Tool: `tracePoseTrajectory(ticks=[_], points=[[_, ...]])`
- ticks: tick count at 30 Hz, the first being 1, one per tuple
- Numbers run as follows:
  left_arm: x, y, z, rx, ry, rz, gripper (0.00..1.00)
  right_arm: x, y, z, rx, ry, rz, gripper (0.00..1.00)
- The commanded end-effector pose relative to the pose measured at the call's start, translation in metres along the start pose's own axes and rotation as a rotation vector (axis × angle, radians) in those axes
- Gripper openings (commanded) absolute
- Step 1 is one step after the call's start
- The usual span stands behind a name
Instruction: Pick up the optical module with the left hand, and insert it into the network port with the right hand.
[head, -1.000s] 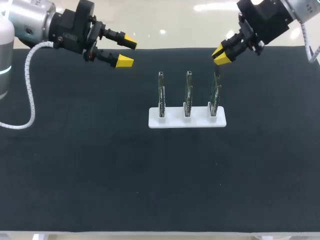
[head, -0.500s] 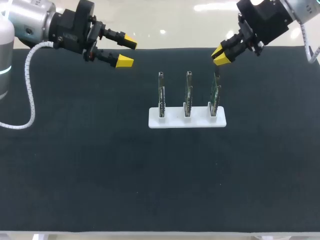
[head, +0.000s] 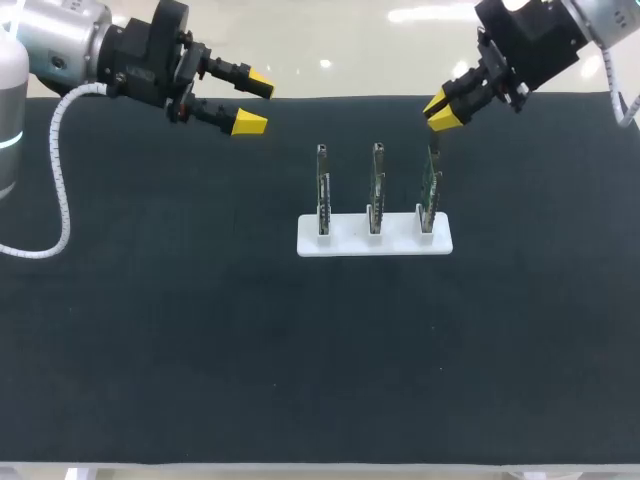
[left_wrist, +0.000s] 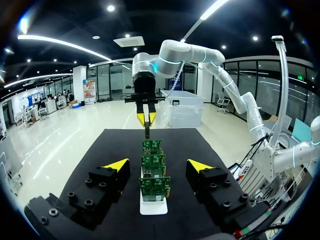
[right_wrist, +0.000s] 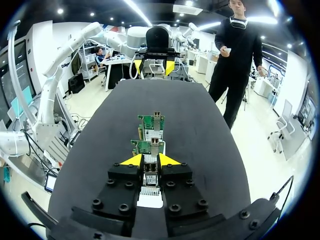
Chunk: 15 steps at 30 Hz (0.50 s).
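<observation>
A white stand (head: 372, 243) holds three upright green network cards, the left (head: 323, 190), middle (head: 377, 188) and right (head: 430, 185). My right gripper (head: 438, 108) hangs just above the right card's top edge, shut on a slim optical module (left_wrist: 147, 132) that points down at that card. In the right wrist view the module (right_wrist: 149, 179) sits between the yellow fingertips of the gripper (right_wrist: 146, 160), with the cards (right_wrist: 151, 122) in line ahead. My left gripper (head: 254, 101) hovers open and empty at the mat's far left, facing the row of cards (left_wrist: 154, 186).
A black mat (head: 200, 330) covers the table, with nothing else on it besides the stand. Wide bare mat lies in front of the stand and to both sides.
</observation>
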<state>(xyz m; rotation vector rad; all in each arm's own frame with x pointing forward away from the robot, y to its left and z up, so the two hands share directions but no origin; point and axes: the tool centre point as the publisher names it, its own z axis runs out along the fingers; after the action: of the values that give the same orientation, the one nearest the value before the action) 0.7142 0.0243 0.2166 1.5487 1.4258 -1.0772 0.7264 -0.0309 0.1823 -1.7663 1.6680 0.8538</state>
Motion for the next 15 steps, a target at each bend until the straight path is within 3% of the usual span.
tracePoseTrajectory(ticks=[1,15], points=[[-0.0006,0.0009,0.0006,0.001,0.004,-0.002,1.00,-0.0019,0.0009,-0.0017,-0.002,0.003,0.003,0.00],[-0.0006,0.0009,0.0006,0.001,0.004,-0.002,1.00,0.0011,0.0013,-0.0038,-0.006,0.005,-0.001,0.00]])
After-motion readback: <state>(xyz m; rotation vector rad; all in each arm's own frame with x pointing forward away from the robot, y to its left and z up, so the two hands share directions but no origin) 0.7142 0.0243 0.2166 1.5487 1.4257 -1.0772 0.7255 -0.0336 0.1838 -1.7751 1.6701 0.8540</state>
